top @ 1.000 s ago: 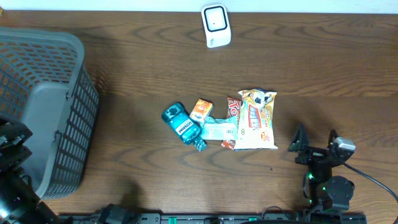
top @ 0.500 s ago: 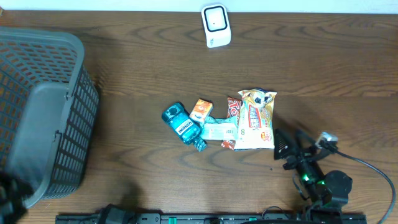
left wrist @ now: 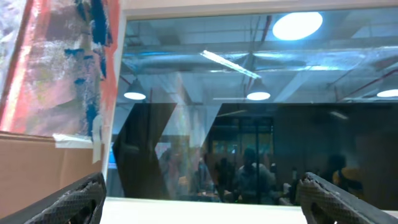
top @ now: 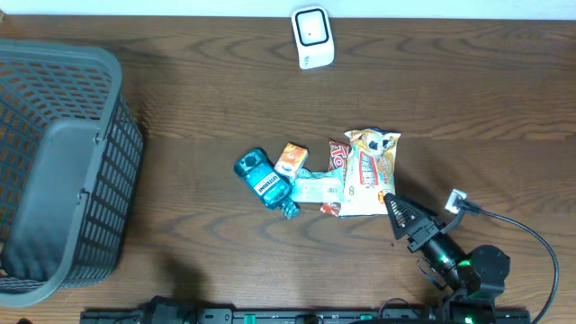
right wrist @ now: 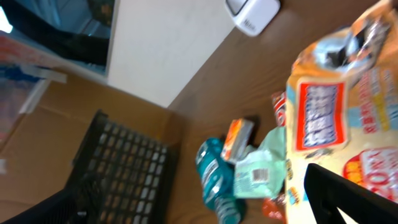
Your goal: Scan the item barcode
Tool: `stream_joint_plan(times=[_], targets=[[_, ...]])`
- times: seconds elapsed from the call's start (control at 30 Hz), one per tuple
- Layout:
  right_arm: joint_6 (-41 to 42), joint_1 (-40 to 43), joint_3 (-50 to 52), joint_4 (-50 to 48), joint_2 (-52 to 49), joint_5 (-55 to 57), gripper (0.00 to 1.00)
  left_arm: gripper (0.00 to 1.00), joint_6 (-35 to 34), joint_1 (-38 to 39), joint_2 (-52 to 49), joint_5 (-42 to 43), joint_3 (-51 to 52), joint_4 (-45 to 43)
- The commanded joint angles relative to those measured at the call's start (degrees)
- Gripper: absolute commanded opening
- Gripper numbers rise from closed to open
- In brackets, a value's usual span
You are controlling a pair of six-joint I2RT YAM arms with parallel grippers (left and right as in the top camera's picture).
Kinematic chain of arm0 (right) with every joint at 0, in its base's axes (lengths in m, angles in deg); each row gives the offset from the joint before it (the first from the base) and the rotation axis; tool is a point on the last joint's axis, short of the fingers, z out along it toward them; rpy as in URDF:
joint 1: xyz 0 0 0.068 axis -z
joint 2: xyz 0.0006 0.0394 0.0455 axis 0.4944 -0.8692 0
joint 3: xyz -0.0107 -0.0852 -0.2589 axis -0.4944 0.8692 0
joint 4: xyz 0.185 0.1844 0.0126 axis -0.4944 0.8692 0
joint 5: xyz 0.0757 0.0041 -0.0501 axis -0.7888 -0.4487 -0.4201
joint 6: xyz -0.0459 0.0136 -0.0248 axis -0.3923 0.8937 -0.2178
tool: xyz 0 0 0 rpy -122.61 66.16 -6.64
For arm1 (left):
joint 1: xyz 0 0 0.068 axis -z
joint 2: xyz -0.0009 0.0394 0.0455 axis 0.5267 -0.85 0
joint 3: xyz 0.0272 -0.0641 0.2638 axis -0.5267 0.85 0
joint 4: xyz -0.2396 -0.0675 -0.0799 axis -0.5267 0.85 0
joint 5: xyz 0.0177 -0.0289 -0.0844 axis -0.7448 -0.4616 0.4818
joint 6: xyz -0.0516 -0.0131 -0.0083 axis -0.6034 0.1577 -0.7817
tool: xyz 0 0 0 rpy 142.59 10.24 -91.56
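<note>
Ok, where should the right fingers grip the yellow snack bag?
Probably its near right corner, from the right: the snack bag lies flat, that corner is free and nearest the right gripper; its left edge overlaps the red wrapper.

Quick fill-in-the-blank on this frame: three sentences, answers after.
On the table, the basket stands at the ___ side. The right gripper, close to the snack bag, is ___. The scanner near the far edge is ___. Missing: left; open; white.
</note>
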Motion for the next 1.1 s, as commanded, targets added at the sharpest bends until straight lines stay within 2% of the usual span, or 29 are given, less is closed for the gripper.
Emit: stream_joint_plan(times=[0.0, 0.17, 0.3, 0.53, 0.67, 0.77, 0.87, 1.07], targets=[[3.1, -0.3, 0.1, -0.2, -0.1, -4.6, 0.92, 0.98, -1.4, -0.1, -0.2, 2.0, 0.1, -0.1], [6.4, -5.4, 0.1, 0.0, -0.1, -2.2, 0.89, 0.98, -1.4, -0.1, -0.2, 1.9, 0.1, -0.6], [10.6, -12.9, 0.1, 2.4, -0.1, 5.8, 0.91, 0.98, -1.4, -0.1, -0.2, 1.9, 0.1, -1.4], [15.7, -31.7, 0.1, 3.7, -1.8, 27.1, 0.91, 0.98, -1.4, -0.1, -0.2, 1.9, 0.1, -0.5], [22.0, -42.7, 0.1, 3.4, -6.4, 41.9, 0.96, 0.98, -4.3, -0.1, -0.2, 1.9, 0.1, 0.1], [24.0, -49.6, 0.1, -1.0, -11.9, 50.2, 0.95, 0.98, -6.1, -0.1, -0.2, 1.9, 0.1, 1.3], [24.0, -54.3, 0.1, -9.4, -19.4, 56.5, 0.99, 0.98, -6.1, -0.1, -0.2, 1.9, 0.3, 1.4], [24.6, -56.1, -0.4, -27.3, -40.4, 56.9, 0.94, 0.98, -6.1, -0.1, -0.1, 1.9, 1.0, 1.4]])
